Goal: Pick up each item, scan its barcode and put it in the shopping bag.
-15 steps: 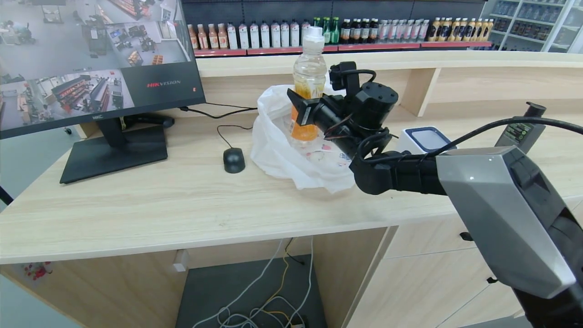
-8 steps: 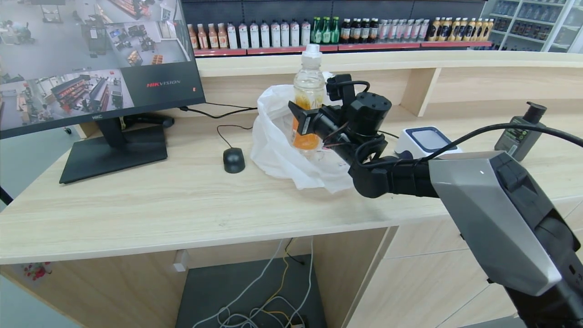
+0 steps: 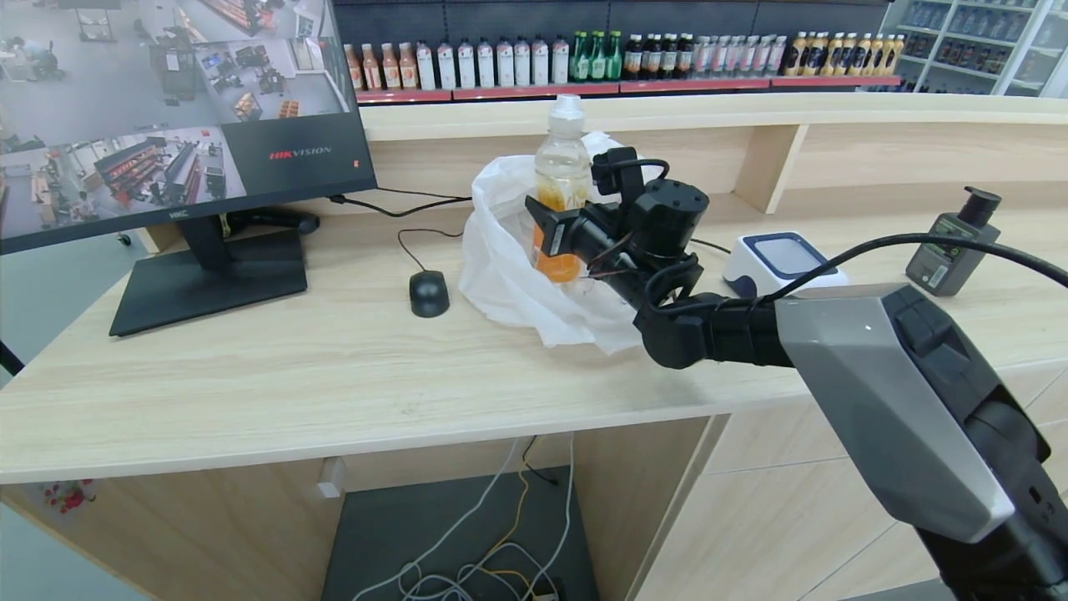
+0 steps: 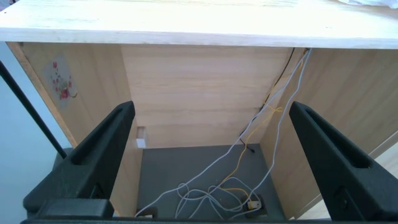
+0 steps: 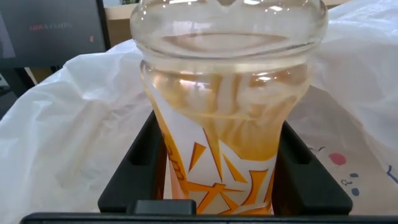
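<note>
Here, 1 hand [image 3: 557, 236] grips 1 bottle [image 3: 561, 167] over 1 bag [image 3: 501, 271].

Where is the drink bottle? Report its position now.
Head view: the bottle stands upright in the right claw, at the mouth of the white shopping bag, right of the mouse.

Clear plastic bottle [image 3: 561, 179], wood counter [image 3: 334, 367]

Right end effector [image 3: 552, 232] tight, left [image 4: 212, 112] agape
</note>
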Controlling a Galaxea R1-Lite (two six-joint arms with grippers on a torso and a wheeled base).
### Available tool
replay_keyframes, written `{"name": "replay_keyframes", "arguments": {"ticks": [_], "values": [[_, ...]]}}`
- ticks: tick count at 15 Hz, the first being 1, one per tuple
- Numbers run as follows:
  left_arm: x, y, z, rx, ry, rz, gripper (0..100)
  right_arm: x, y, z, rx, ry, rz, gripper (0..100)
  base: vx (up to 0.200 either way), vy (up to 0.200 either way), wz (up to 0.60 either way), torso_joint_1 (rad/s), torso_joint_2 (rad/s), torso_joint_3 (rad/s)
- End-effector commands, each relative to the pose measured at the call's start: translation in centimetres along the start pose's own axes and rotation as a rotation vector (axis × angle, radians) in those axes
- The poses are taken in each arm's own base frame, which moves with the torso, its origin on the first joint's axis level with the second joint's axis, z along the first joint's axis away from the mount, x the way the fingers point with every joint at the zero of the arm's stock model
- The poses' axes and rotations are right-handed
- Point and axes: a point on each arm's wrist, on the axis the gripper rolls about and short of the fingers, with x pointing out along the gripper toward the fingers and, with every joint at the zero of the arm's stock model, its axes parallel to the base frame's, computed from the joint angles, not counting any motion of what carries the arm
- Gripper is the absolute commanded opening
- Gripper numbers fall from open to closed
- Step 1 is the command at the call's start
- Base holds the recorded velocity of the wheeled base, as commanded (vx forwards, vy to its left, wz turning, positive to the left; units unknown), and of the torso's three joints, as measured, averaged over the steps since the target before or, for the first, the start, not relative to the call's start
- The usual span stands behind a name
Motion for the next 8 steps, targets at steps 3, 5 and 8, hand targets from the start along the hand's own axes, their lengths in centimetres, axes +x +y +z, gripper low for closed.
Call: {"name": "replay_keyframes", "arguments": {"ticks": [3, 5, 8], "values": [[0.0, 0.0, 0.0, 0.0, 0.0, 0.0, 100, 0.03, 0.06, -0.67, -0.001, 0.012, 0.002, 0, 0.0, 0.0, 0.0, 0.0, 0.0, 0.0], [0.0, 0.0, 0.0, 0.0, 0.0, 0.0, 100, 0.03, 0.06, -0.66, -0.012, 0.01, 0.002, 0, 0.0, 0.0, 0.0, 0.0, 0.0, 0.0], [0.0, 0.0, 0.0, 0.0, 0.0, 0.0, 100, 0.04, 0.04, -1.0, -0.013, 0.017, 0.002, 0, 0.0, 0.0, 0.0, 0.0, 0.0, 0.0]]}}
